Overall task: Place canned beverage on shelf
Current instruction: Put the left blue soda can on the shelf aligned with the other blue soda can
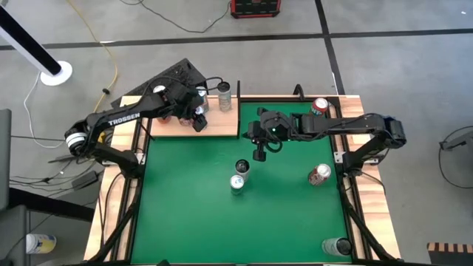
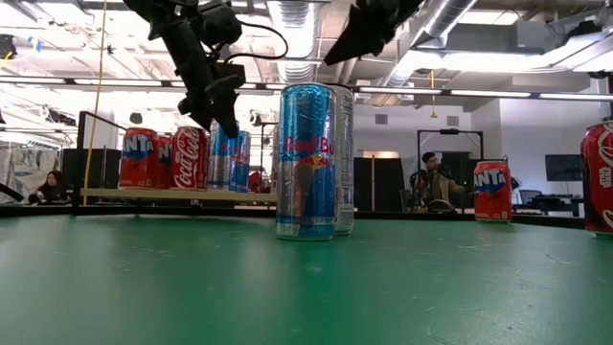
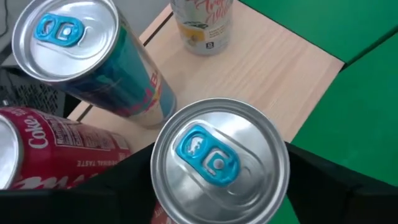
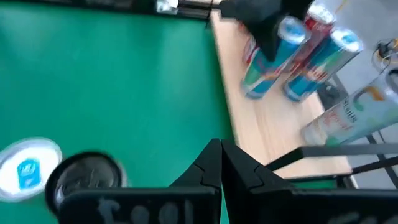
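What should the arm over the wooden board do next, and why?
Probably open and lift straight up: the left gripper straddles a silver-topped blue can that appears to stand on the pale wooden shelf, close beside other cans.

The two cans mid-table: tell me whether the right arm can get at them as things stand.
Probably yes. The right gripper, fingers shut, hangs just above the two cans, with bare green table around them. It must open first.

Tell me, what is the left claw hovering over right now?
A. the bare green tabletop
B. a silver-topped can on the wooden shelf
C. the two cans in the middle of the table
B: the left claw brackets a silver-topped can above the pale wooden shelf.
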Action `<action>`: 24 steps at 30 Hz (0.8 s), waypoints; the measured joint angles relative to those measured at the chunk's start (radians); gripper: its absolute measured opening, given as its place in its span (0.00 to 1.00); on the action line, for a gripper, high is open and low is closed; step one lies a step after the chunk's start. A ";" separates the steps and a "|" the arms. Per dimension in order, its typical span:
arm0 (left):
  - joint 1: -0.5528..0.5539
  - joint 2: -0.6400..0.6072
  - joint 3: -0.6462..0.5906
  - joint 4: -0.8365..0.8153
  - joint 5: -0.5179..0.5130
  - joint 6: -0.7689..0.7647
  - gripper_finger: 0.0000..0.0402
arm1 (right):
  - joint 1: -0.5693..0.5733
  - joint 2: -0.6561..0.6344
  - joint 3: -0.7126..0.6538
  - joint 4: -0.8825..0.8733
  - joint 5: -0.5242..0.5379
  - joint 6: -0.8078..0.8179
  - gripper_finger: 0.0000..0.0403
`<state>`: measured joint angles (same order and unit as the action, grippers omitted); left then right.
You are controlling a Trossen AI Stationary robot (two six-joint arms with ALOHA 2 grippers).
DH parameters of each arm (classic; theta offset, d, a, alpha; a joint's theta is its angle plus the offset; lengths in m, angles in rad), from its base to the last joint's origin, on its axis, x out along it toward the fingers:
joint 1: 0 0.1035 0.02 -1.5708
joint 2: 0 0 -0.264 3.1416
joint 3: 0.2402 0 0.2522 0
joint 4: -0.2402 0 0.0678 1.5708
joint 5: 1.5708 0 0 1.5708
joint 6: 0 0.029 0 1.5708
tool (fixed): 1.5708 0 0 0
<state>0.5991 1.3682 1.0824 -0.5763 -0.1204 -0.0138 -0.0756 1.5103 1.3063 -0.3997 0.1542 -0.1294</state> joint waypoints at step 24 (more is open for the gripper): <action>0.004 0.000 0.022 -0.008 0.152 0.609 0.55 | -0.021 0.032 -0.003 0.014 -0.002 -0.003 0.06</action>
<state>0.6034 1.3685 1.1042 -0.5843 0.0315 0.5947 -0.0961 1.5421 1.3037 -0.3859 0.1524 -0.1322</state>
